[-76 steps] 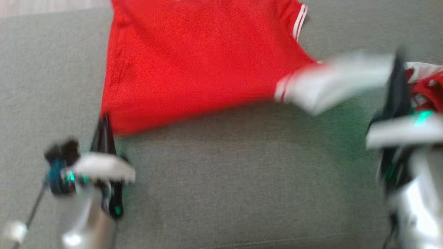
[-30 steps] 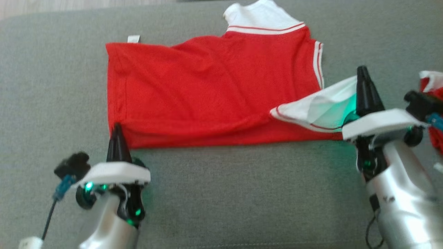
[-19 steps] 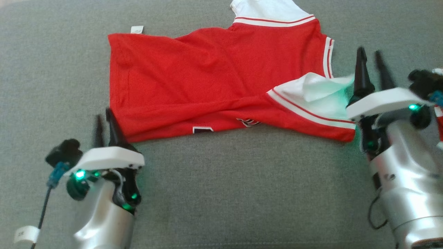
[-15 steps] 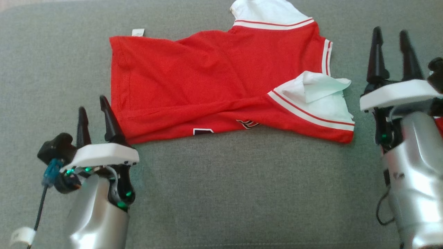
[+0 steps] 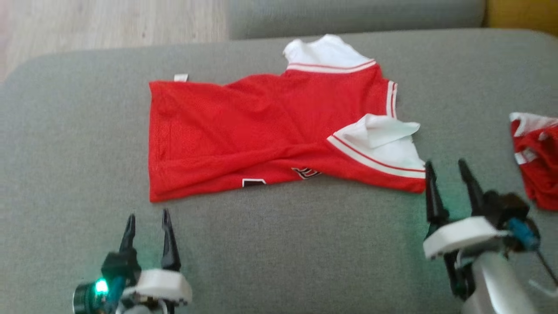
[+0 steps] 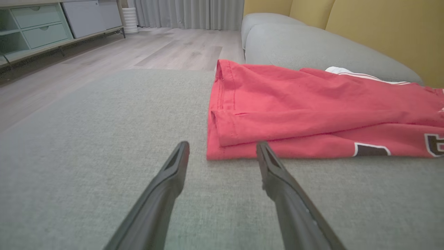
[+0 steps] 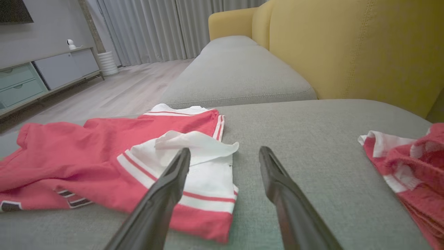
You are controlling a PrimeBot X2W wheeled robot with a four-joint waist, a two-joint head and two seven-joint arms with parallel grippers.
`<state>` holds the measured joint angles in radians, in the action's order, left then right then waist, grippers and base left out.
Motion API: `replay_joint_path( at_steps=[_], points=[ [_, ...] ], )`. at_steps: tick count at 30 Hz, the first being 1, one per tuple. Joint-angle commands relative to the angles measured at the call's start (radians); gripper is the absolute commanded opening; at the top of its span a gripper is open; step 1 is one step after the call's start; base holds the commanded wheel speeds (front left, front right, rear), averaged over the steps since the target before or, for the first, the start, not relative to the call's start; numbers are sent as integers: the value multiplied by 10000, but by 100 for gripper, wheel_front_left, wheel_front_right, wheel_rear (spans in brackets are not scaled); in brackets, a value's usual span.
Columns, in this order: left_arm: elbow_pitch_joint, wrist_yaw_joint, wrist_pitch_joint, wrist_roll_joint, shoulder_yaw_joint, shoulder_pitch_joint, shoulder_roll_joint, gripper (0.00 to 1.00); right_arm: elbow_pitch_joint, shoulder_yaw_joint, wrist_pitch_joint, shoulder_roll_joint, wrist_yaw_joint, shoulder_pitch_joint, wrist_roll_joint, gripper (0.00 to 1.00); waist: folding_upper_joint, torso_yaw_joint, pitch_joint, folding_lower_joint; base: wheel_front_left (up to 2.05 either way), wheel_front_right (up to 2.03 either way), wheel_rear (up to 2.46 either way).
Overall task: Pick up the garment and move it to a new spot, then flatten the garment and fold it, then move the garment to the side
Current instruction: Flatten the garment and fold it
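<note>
The garment (image 5: 261,131) is a red shirt with white sleeves, lying folded over on the grey sofa cushion (image 5: 279,244). Dark lettering peeks out along its near edge. A white sleeve (image 5: 383,144) lies crumpled on its right end. My left gripper (image 5: 147,214) stands open just in front of the near left corner, apart from the cloth; the left wrist view has that gripper (image 6: 222,145) facing the folded hem of the garment (image 6: 312,107). My right gripper (image 5: 445,165) is open beside the near right corner; in the right wrist view this gripper (image 7: 224,150) hovers over the sleeve edge of the garment (image 7: 104,152).
A second red and white cloth (image 5: 536,157) lies bunched at the cushion's right side, and the same cloth (image 7: 409,156) is to the right of my right fingers. A yellow backrest (image 7: 347,48) rises at the right. Wooden floor (image 5: 113,22) lies beyond the cushion's far left edge.
Both grippers have opened and let go of the garment, then drawn back toward me. The garment stays folded on the cushion. The head camera has shifted too.
</note>
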<state>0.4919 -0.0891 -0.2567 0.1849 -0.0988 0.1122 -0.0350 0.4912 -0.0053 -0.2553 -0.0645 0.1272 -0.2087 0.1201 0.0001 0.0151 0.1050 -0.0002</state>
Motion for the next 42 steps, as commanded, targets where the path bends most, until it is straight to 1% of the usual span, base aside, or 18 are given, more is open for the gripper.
replay_joint_path(
  at_steps=[1,6,10,19,26,30,33,34,35,38,42],
  points=[
    [-317,-63,-51,-48,338,-86,-153,100,-311,314,-64,107,35,32,-85,100,-1,-91,-332,2,0,0,0],
    [-428,-140,-51,-11,428,-738,-152,100,-212,416,-64,135,35,598,-16,100,-1,-227,-745,2,0,0,0],
    [-477,-148,-51,46,356,-1010,-152,100,-158,562,-64,139,35,794,236,100,-1,-270,-825,2,0,0,0],
    [-578,-98,-51,102,-47,-623,-152,100,383,510,-64,141,35,55,766,100,-1,-150,-216,2,0,0,0],
    [-570,-86,-51,173,-453,-178,-152,100,1764,399,-64,142,35,-1111,926,100,-1,161,429,2,0,0,0],
    [-558,-104,-51,240,-610,10,-152,100,3186,323,-64,142,35,-1637,979,100,-1,328,686,2,0,0,0],
    [-535,-84,-51,293,-650,118,-152,100,3963,422,-64,142,35,-1908,1098,100,-1,413,803,2,0,0,0],
    [-535,-67,-51,317,-655,145,-152,100,4114,517,-64,142,35,-1954,1202,42,-1,422,824,2,0,0,0],
    [-548,-46,-51,369,-649,165,-152,100,4193,597,-64,142,35,-1984,1297,0,-1,422,850,2,0,0,0],
    [-574,-21,-51,485,-604,190,-152,100,4131,570,-64,142,35,-1995,1365,0,-1,367,881,2,0,0,0],
    [-564,69,-51,648,-578,259,-152,100,3676,172,-64,142,35,-1865,1187,0,-1,224,891,2,0,0,0]
  ],
)
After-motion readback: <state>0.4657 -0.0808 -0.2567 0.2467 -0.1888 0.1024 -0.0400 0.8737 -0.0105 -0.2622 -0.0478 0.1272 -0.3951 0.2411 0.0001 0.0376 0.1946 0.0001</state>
